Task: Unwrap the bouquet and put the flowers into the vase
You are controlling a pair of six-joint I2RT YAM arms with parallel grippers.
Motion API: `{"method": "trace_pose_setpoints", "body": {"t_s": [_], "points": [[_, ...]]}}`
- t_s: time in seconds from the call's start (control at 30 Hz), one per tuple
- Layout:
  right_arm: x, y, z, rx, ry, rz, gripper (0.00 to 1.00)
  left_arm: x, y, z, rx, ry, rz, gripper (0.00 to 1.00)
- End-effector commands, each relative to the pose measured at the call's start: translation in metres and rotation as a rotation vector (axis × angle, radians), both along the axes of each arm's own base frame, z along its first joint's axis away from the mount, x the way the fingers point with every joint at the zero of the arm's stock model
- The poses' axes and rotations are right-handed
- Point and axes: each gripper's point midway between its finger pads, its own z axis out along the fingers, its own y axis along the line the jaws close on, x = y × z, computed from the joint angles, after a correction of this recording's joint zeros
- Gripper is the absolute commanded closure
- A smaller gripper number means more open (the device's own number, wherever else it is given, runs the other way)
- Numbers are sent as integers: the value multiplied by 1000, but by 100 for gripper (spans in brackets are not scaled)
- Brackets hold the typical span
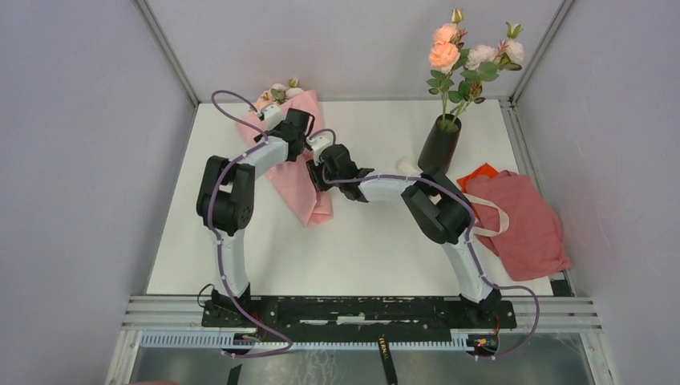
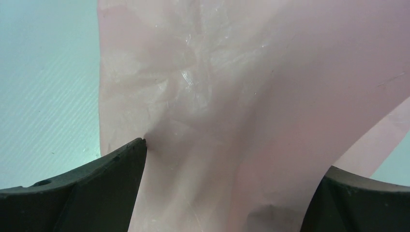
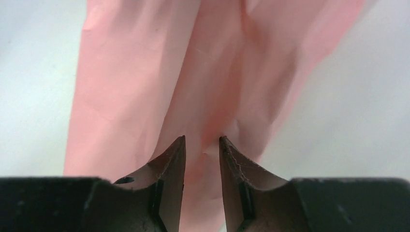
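The bouquet [image 1: 303, 192], a light pink paper cone, lies on the table with small roses [image 1: 281, 88] at its far, wide end. My left gripper [image 1: 290, 132] hangs over its upper part. In the left wrist view this gripper [image 2: 235, 159] stands open wide astride the pink paper [image 2: 217, 72], its left fingertip [image 2: 138, 147] touching it. My right gripper [image 1: 319, 172] is at the cone's middle. In the right wrist view that gripper [image 3: 202, 138] is slightly open at a raised fold of the paper [image 3: 145, 72]. The black vase [image 1: 439, 144] at the back right holds several flowers [image 1: 461, 52].
A darker pink-red cloth [image 1: 521, 220] with an orange piece [image 1: 481, 172] lies at the right, near the right arm's elbow. A small cream item [image 1: 407, 166] rests beside the vase's base. Grey walls close in the table on three sides.
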Motion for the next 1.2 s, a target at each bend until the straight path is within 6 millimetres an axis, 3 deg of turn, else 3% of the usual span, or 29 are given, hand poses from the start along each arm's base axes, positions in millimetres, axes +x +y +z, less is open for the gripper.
{"method": "trace_pose_setpoints", "body": {"t_s": [0.0,0.13,0.2,0.33,0.43,0.5,0.57,0.67,0.73,0.83,0.93,1.0,1.1,1.17], "points": [[-12,27,50,74,-90,111,62,6,5,76,31,-125,21,0],[-21,17,63,95,-114,104,61,-20,-12,161,30,-260,7,0],[-27,2,80,149,-162,71,62,-28,-24,191,18,-297,-34,0],[-42,-33,122,248,-255,18,62,-35,-45,227,-7,-314,-109,0],[-40,-58,146,264,-309,-49,62,-41,-66,241,-25,-352,-151,0],[-42,-71,156,278,-330,-76,62,-38,-87,239,-59,-356,-214,0],[-43,-80,166,292,-347,-91,61,-29,-106,220,-93,-318,-278,0],[-48,-84,177,296,-362,-80,61,-23,-124,168,-118,-208,-322,0],[-49,-85,178,278,-368,-72,60,-30,-121,140,-142,-180,-309,0],[-43,-83,176,246,-364,-69,59,-43,-99,105,-191,-164,-255,0],[-39,-72,170,237,-341,-37,58,-71,-56,80,-110,-125,-138,0],[-35,-63,166,236,-324,-19,57,-90,-37,82,-85,-146,-89,0],[-31,-48,158,247,-296,16,57,-113,-19,103,-99,-210,-56,0],[-29,-39,154,258,-278,38,57,-124,-10,106,-91,-213,-43,0]]}}
